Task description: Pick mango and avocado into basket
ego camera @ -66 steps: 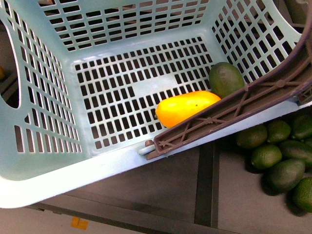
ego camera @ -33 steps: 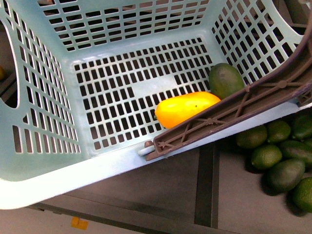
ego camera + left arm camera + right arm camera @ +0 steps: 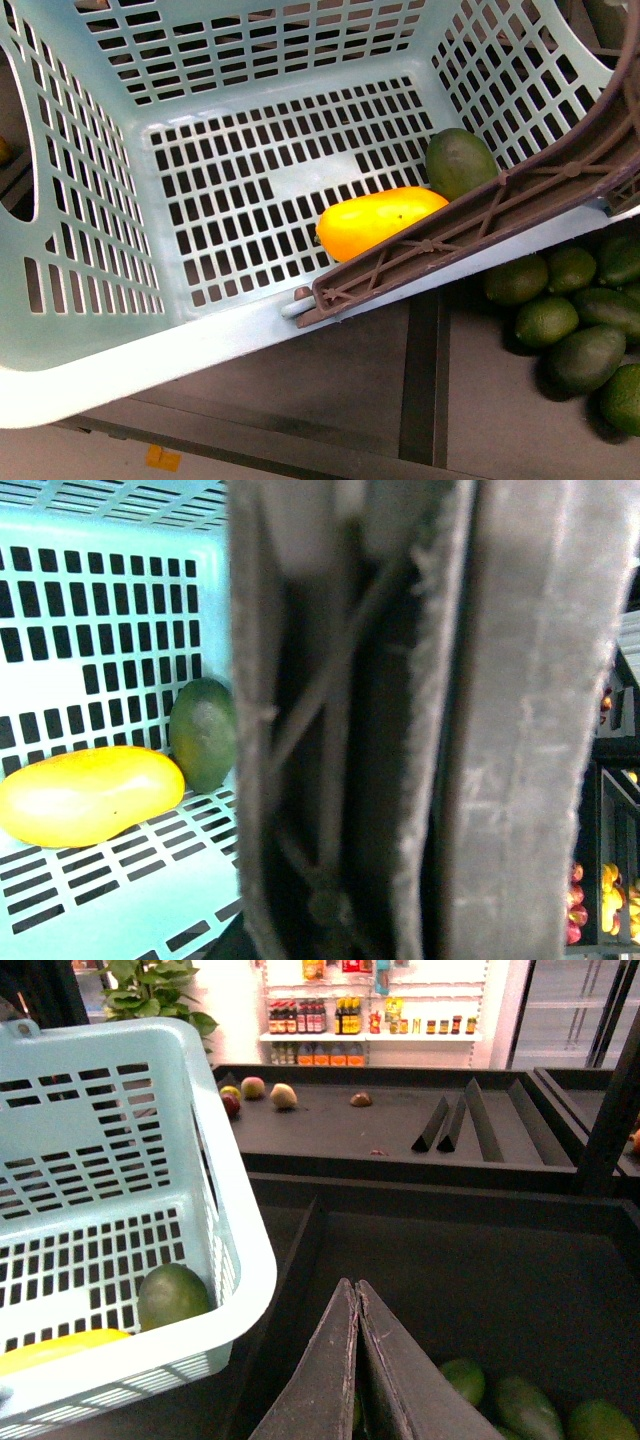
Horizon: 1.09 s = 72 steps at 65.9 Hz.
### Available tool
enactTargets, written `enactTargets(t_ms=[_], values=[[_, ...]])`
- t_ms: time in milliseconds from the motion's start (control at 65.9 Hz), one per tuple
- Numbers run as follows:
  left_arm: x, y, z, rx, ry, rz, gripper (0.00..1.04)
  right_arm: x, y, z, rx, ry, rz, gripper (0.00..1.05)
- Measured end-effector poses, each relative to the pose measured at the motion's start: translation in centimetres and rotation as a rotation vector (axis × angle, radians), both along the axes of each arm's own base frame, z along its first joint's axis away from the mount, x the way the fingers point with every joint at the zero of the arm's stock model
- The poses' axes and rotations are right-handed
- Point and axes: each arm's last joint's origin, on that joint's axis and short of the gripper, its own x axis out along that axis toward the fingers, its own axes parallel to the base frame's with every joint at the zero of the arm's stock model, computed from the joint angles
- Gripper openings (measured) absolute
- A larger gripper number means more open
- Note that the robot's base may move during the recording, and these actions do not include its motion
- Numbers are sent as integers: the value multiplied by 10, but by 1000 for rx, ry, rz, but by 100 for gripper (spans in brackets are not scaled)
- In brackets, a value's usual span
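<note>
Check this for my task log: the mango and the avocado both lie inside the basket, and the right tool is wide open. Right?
Not quite. The right tool is shut, its fingers pressed together in the right wrist view. The mango and avocado do both lie inside the basket.

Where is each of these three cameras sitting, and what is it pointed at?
Front view: on the robot's body, looking down into the basket; no arm shows.
Left wrist view: on the left arm, pressed close to the brown handle; no gripper visible.
Right wrist view: on the right arm, beside the basket; the shut right gripper shows.
All three share the mango and avocado.
</note>
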Motion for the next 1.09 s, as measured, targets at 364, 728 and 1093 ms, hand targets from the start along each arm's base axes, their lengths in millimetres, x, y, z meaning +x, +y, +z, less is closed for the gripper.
enactTargets(t_ms=[364, 728, 1093], values=[[0, 0, 0, 0, 0, 0, 14, -8, 0, -1, 0, 5, 0, 2], [0, 0, 0, -1, 1, -1, 14, -17, 0, -3, 0, 5, -2, 4], [0, 0, 0, 0, 0, 0, 14, -17, 0, -3, 0, 5, -2, 65]])
